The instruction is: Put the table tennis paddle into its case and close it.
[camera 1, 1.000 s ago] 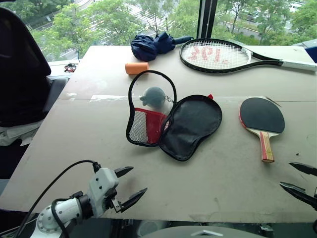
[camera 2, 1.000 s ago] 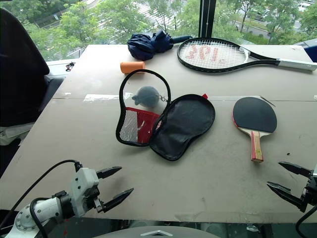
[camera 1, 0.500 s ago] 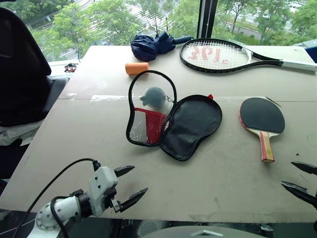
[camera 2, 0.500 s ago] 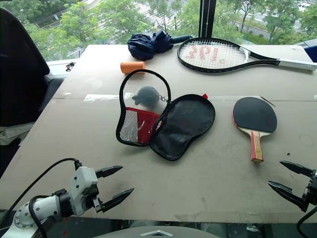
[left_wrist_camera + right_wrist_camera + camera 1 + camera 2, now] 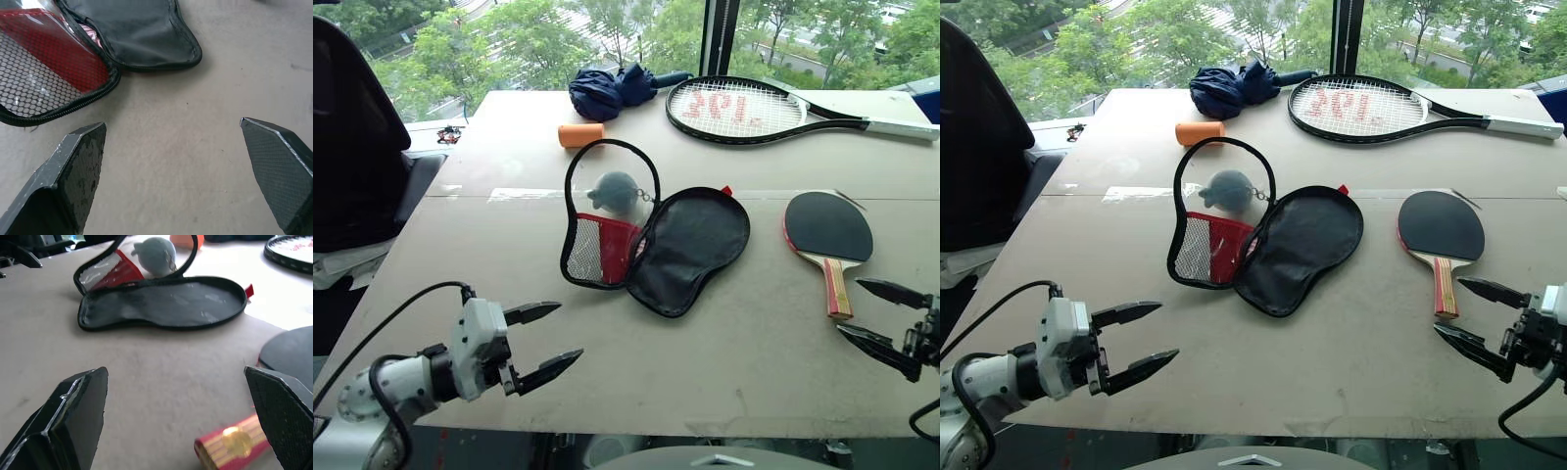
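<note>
Lying flat and bare, the beige table (image 5: 489, 147) is carrying everything, so each item is reachable from above. Sitting well beyond both sets of jaws at the far edge, the strung tennis racket (image 5: 744, 108) and the dark blue folded umbrella (image 5: 612, 88) are just clutter, as is the orange cylinder (image 5: 581, 134) near them.

The case (image 5: 656, 235) is lying unzipped between the two grippers and ahead of them, its black inner half spread flat on the table and its mesh-and-red half propped up, so the pocket is sitting ready to take the bat. A grey-blue plush charm (image 5: 615, 191) is hanging on its chain behind the raised half. In the left wrist view the case's nearest zip edge (image 5: 73, 105) is sitting just past the left fingertip.

The table tennis paddle (image 5: 829, 230) is lying black face up on the table, outside the case and apart from it, handle pointing toward the robot. That handle end is lying just ahead of the right gripper (image 5: 879, 317), nearly between its jaws in the right wrist view (image 5: 232, 445), but the gripper is probably heading past it to the case's black half.

Right jaws are standing spread wide, empty. The left gripper (image 5: 546, 338) is also hovering spread wide and empty, short of the case, likely waiting to steady it.
</note>
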Robot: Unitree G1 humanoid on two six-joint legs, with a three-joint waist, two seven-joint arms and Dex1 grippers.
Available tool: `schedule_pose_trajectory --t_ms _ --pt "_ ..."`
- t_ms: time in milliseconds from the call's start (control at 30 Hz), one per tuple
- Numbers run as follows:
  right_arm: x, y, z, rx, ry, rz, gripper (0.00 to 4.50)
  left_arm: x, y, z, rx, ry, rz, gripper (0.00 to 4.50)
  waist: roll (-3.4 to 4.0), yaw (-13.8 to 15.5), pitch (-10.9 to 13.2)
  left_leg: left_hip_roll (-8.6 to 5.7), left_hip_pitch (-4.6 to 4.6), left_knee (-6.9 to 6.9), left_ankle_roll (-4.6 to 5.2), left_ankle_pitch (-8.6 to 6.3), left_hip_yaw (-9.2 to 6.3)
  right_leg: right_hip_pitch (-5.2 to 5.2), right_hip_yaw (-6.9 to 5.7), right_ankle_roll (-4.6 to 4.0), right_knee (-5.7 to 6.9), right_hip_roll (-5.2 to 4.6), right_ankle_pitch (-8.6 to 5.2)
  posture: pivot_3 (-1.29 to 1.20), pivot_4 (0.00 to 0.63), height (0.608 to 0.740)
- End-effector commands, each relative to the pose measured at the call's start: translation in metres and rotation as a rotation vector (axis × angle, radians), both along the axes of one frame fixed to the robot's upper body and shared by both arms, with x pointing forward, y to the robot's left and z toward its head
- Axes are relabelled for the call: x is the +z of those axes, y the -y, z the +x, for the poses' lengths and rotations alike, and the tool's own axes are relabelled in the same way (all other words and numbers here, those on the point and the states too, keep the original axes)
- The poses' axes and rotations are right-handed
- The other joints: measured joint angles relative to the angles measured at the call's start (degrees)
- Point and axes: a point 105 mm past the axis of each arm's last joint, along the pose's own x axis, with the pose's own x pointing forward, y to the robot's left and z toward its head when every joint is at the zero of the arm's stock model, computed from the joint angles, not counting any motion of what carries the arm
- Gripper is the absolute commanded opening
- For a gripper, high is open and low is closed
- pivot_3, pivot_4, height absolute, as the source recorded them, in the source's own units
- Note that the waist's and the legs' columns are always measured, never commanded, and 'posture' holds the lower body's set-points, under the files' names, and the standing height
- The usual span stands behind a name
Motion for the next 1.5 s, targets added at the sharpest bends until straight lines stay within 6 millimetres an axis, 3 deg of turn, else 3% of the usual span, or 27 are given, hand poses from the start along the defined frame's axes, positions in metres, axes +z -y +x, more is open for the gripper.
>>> schedule_pose_trajectory --t_ms 33,200,300,400,600,867,1000,1033,1200,1233,1400,1500 --pt "-0.002 -0.039 0.027 0.009 0.008 -0.064 4.5 0.038 -0.004 0.009 -0.077 0.078 -0.007 4.44 -0.05 -0.1 0.0 0.0 0.0 0.0 0.0 0.0 0.0 -0.01 -0.01 0.0 0.0 0.0 0.0 0.0 0.15 0.726" --pt "-0.006 -0.076 0.064 -0.032 -0.011 -0.08 4.5 0.064 -0.006 0.016 -0.12 0.118 0.024 4.44 -0.06 -0.9 0.0 -0.01 -0.02 -0.03 -0.05 0.04 -0.03 -0.06 -0.01 0.0 -0.03 0.01 0.0 0.0 0.15 0.726" --pt "-0.006 -0.089 0.084 -0.124 -0.042 -0.036 4.5 0.072 -0.006 0.021 -0.104 0.147 0.028 4.44 -0.08 -1.4 0.0 -0.01 -0.06 -0.04 -0.05 0.05 -0.04 -0.08 -0.03 0.0 -0.02 0.01 0.0 0.0 0.15 0.726" --pt "-0.021 -0.089 0.103 -0.301 -0.161 -0.09 4.5 0.074 -0.003 0.022 -0.101 0.16 0.032 4.44 -0.08 -1.5 0.0 0.0 -0.05 -0.05 -0.06 0.05 -0.06 -0.11 -0.02 0.0 0.01 0.04 0.0 0.0 0.15 0.726" --pt "-0.028 -0.115 0.109 -0.403 -0.378 0.04 4.5 0.074 0.005 0.019 -0.111 0.159 0.013 4.44 -0.07 -1.6 0.0 0.0 -0.06 -0.1 -0.1 0.08 -0.06 -0.19 0.03 -0.01 0.07 0.06 0.0 0.0 0.15 0.726" --pt "-0.026 -0.147 0.122 -0.404 -0.418 0.053 4.5 0.077 0.006 0.024 -0.113 0.168 0.013 4.44 -0.07 -2.9 0.0 0.01 -0.01 -0.11 -0.16 0.11 -0.06 -0.24 0.04 -0.01 0.25 0.09 0.0 0.0 0.15 0.726" --pt "-0.03 -0.146 0.127 -0.429 -0.391 -0.019 3.33 0.078 0.007 0.025 -0.111 0.175 0.016 4.5 -0.07 -3.1 0.0 0.01 -0.02 -0.11 -0.17 0.12 -0.03 -0.34 0.06 -0.02 0.35 0.09 0.0 0.0 0.15 0.726" --pt "-0.031 -0.144 0.128 -0.439 -0.389 -0.031 2.66 0.078 0.007 0.026 -0.109 0.177 0.017 4.5 -0.07 -3.1 0.0 0.01 -0.04 -0.11 -0.17 0.12 0.02 -0.4 0.06 -0.01 0.4 0.09 0.0 0.0 0.15 0.726" --pt "-0.03 -0.136 0.135 -0.467 -0.374 -0.051 0.29 0.078 0.004 0.027 -0.096 0.182 0.022 4.5 -0.07 -3.1 0.0 0.01 -0.04 -0.11 -0.17 0.13 0.17 -0.54 0.13 -0.02 0.55 0.09 0.0 0.0 0.15 0.726" --pt "-0.026 -0.134 0.138 -0.467 -0.362 -0.051 0.1 0.077 0.004 0.028 -0.091 0.183 0.022 4.5 -0.07 -3.1 0.0 0.01 -0.04 -0.11 -0.17 0.13 0.19 -0.54 0.14 -0.02 0.55 0.09 0.0 0.0 0.15 0.726" --pt "-0.013 -0.122 0.147 -0.407 -0.327 -0.101 0.1 0.076 0.001 0.028 -0.078 0.186 0.024 4.5 -0.06 -3.0 0.0 0.01 -0.05 -0.09 -0.17 0.13 0.34 -0.62 0.2 -0.02 0.68 0.09 0.0 0.0 0.15 0.726" --pt "-0.011 -0.103 0.156 -0.385 -0.303 -0.198 0.1 0.076 0.001 0.028 -0.077 0.187 0.026 4.5 -0.07 -3.0 0.0 0.01 -0.13 -0.08 -0.17 0.13 0.36 -0.7 0.2 -0.02 0.69 0.08 0.0 0.0 0.15 0.726"
